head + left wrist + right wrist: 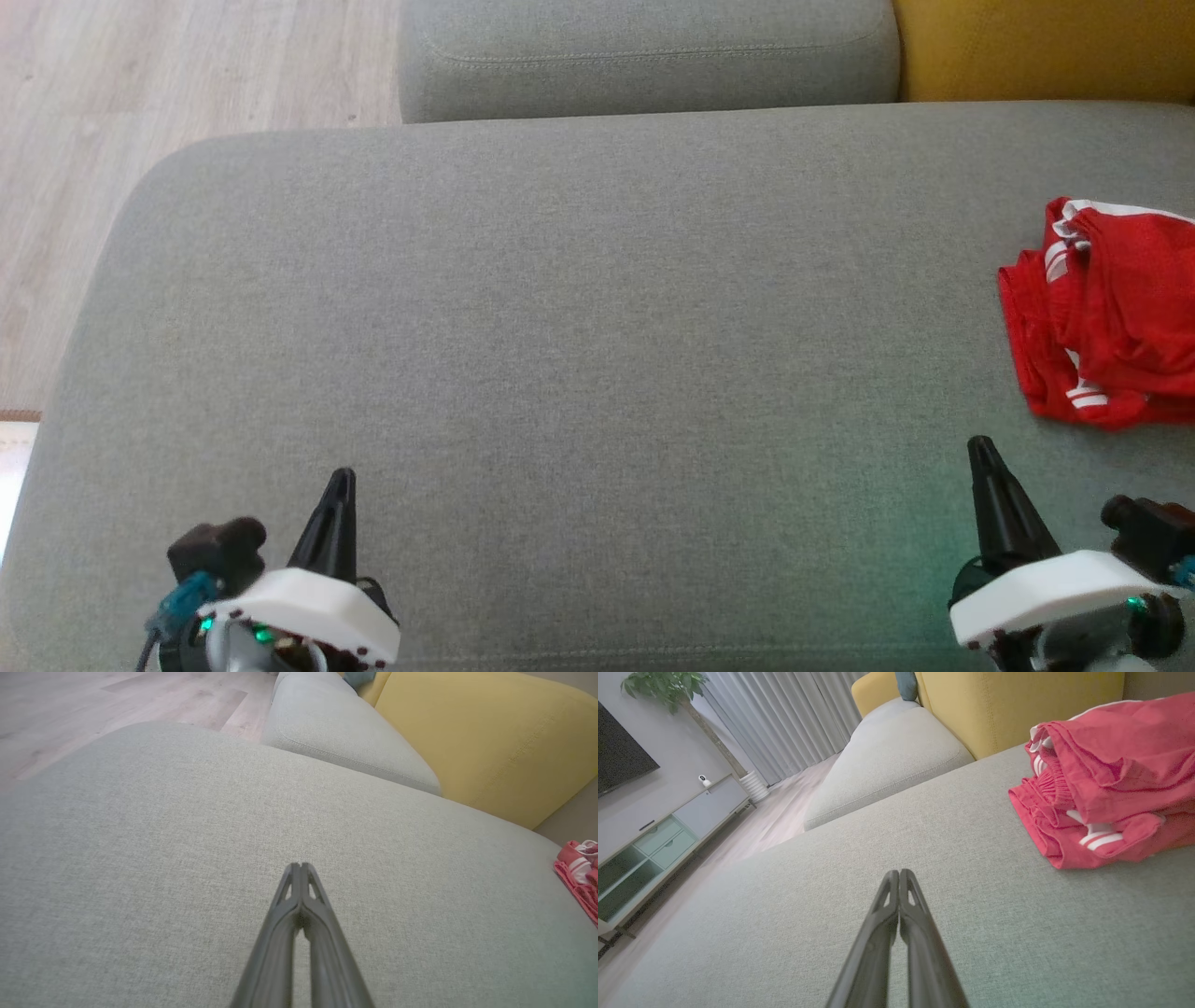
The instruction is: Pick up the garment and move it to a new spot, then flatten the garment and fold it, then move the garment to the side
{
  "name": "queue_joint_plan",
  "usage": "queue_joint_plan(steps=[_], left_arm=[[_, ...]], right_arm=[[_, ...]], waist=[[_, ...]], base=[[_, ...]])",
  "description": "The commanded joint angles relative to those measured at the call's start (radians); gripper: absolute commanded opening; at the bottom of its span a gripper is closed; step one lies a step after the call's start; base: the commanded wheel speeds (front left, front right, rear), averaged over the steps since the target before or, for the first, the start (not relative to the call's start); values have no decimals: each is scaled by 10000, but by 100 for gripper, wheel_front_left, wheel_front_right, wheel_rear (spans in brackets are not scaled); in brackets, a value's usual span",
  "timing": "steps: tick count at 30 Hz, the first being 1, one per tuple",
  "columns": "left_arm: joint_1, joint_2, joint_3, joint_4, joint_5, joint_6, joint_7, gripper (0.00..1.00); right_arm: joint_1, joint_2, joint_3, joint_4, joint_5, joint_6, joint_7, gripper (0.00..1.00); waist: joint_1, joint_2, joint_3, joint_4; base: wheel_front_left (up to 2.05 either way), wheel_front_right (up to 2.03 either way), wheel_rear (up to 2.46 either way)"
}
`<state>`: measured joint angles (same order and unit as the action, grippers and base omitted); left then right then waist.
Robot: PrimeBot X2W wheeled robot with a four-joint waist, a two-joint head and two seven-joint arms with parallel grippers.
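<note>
Near the right edge of the sofa seat (560, 327), the red garment (1111, 317) is lying folded, looking soft, light and floppy, likely best pinched at a raised fold, while the left gripper (343, 478) and right gripper (978, 448) are hovering pressed together, empty.

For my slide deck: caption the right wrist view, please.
Shut right gripper pointing across grey cushion, folded red garment lying at upper right.
</note>
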<state>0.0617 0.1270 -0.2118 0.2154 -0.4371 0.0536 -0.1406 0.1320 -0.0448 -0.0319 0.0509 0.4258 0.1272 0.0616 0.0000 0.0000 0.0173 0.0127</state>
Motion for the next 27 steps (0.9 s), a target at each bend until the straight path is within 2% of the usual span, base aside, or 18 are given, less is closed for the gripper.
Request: queue_joint_plan(steps=[1, 27], left_arm=[[-524, 46, 257, -297, -382, -88, 81, 0], [-807, -110, 940, -163, -3256, -525, 641, 0]], right_arm=[[-515, -148, 29, -224, 424, 7, -53, 0], [-971, -234, -30, 304, 3390, 14, -34, 0]], waist=[[0, 0, -3, -2], [0, 0, -37, -33]], base=[[0, 0, 0], [0, 0, 0]])
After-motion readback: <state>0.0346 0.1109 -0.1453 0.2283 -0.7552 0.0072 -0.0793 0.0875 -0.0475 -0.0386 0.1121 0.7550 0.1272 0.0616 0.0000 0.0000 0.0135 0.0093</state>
